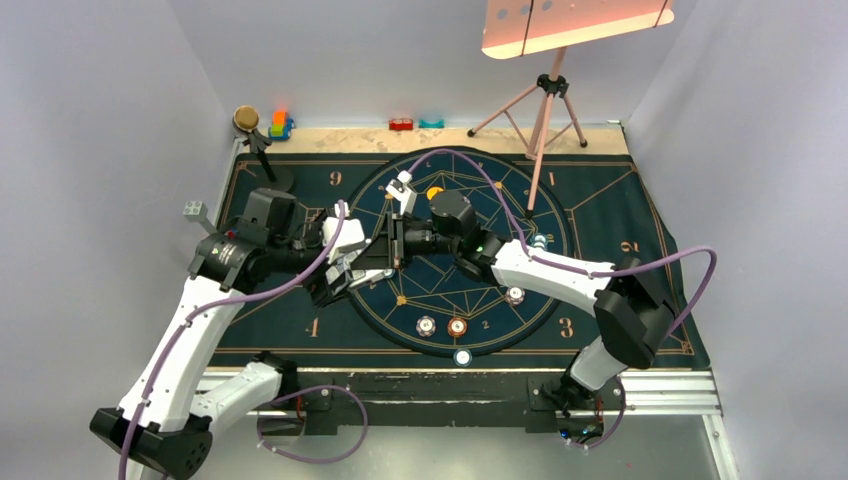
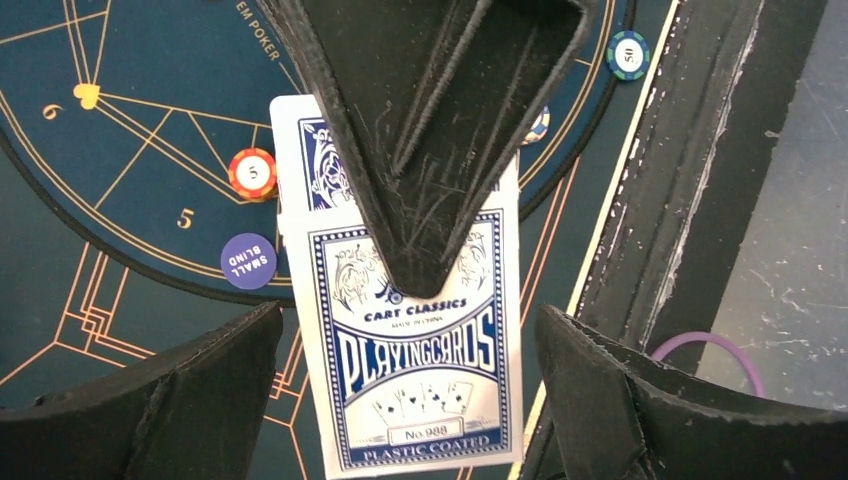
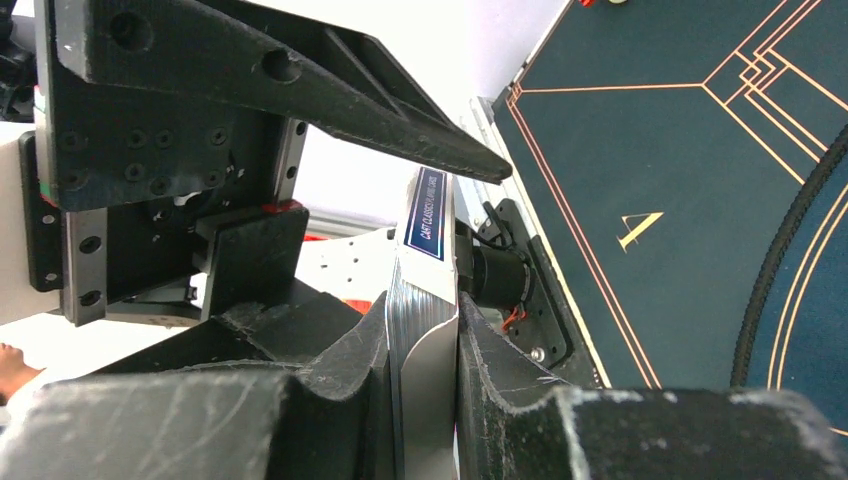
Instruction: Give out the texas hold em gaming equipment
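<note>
A blue-and-white box of playing cards hangs above the dark blue mat. My right gripper is shut on the box, which shows edge-on in the right wrist view. One right finger lies across the box face. My left gripper is open, its fingers wide apart on either side of the box and not touching it. In the top view both grippers meet left of the mat's centre, the left gripper and the right gripper. A red chip, a purple small-blind token and several chips, such as an orange one, lie on the mat.
A pink tripod stands at the back right. Toy blocks and a small stand are at the back left, and red and teal blocks at the back. A metal rail runs along the near edge.
</note>
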You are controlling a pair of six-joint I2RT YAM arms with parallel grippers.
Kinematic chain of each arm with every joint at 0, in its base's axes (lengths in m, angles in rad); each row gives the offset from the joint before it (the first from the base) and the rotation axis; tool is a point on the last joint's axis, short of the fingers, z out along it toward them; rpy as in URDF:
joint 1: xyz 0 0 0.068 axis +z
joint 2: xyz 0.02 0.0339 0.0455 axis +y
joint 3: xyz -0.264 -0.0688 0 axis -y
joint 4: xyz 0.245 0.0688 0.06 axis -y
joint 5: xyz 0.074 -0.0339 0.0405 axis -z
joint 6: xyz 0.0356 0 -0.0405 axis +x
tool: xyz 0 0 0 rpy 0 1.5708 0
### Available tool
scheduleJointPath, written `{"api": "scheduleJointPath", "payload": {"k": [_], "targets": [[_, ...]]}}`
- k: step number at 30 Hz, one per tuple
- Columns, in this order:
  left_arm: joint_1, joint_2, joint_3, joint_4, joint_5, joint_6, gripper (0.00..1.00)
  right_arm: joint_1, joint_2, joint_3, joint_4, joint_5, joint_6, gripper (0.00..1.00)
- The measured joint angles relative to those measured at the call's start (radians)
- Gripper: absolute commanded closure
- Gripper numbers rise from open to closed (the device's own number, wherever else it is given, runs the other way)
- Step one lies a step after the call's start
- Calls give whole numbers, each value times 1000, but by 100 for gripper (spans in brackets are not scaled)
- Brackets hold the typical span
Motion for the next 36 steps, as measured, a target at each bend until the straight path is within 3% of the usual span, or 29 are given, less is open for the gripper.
{"api": "scheduleJointPath", "payload": {"k": [5, 7, 15, 17, 20, 24, 36], "targets": [[0, 24, 0, 29, 0, 15, 0, 0, 0, 3, 9, -1, 10, 94], [0, 35, 0, 27, 14, 23, 5, 0, 0, 5, 10, -2, 14, 93], [2, 35, 0, -6, 55, 50, 44, 5, 15, 36, 11, -11, 32, 91], [7, 27, 0, -12, 55, 48, 50, 7, 15, 37, 11, -9, 33, 88], [6, 13, 0, -24, 52, 47, 58, 12, 18, 41, 11, -14, 35, 69], [6, -5, 0, -50, 48, 50, 57, 16, 22, 47, -2, -23, 34, 54], [6, -22, -35, -131, 48, 47, 50, 4, 20, 45, -59, -20, 7, 37]]}}
